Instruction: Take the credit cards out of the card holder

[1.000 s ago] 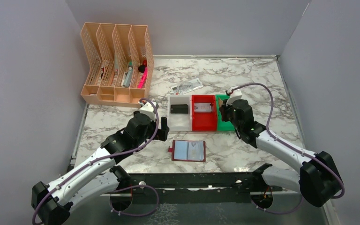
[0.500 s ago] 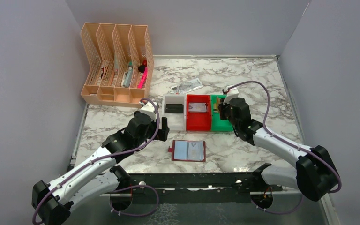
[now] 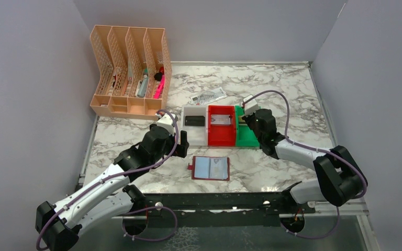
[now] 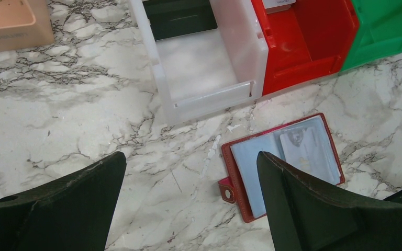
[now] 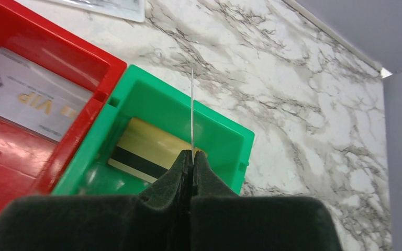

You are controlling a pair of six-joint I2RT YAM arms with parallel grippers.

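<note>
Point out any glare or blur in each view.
Top external: even light, soft shadows, little glare. Left wrist: white bin nearly washed out, left gripper dark and soft. Right wrist: right gripper blurred up close, its credit card only a thin edge-on line.

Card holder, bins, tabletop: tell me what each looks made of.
Card holder: matte maroon cover with a snap tab, likely leather or imitation. Its inner sleeves are glossy, clear bluish plastic film.
White bin, red bin, green bin: moulded hard plastic, smooth and slightly shiny. The white one looks translucent.
Tabletop: marble look, grey veins on white. Whether it is stone or printed laminate, I cannot tell.
</note>
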